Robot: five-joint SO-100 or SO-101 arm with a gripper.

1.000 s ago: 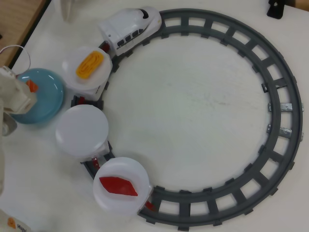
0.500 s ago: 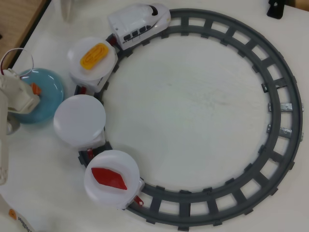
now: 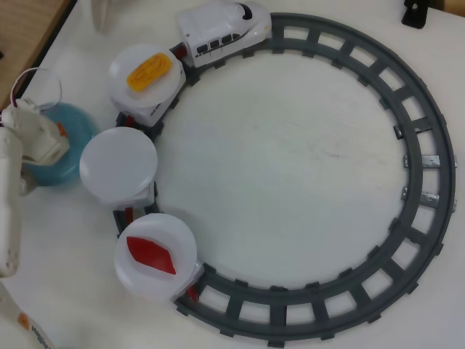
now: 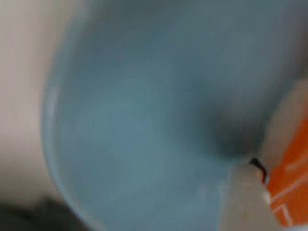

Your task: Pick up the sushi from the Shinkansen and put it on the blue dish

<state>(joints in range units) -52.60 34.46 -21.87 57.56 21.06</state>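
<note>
The sushi [image 4: 288, 192] sits pinched in the gripper [image 3: 59, 131], its orange striped top showing against a pale finger [image 4: 243, 202] in the blurred wrist view. Both hover low over the blue dish [image 3: 76, 156] near the bench's left edge, beside the Shinkansen [image 3: 221, 30] and its white plates [image 3: 118, 166].

— What does your arm look like from above?

— My arm [image 3: 9, 196] is off-white plastic with rounded, blocky parts. A thin red and white cable [image 3: 33, 73] loops over my hand [image 3: 52, 134].

— And in the wrist view?

— Only a blurred pale finger [image 4: 243, 197] with a small dark mark.
</note>
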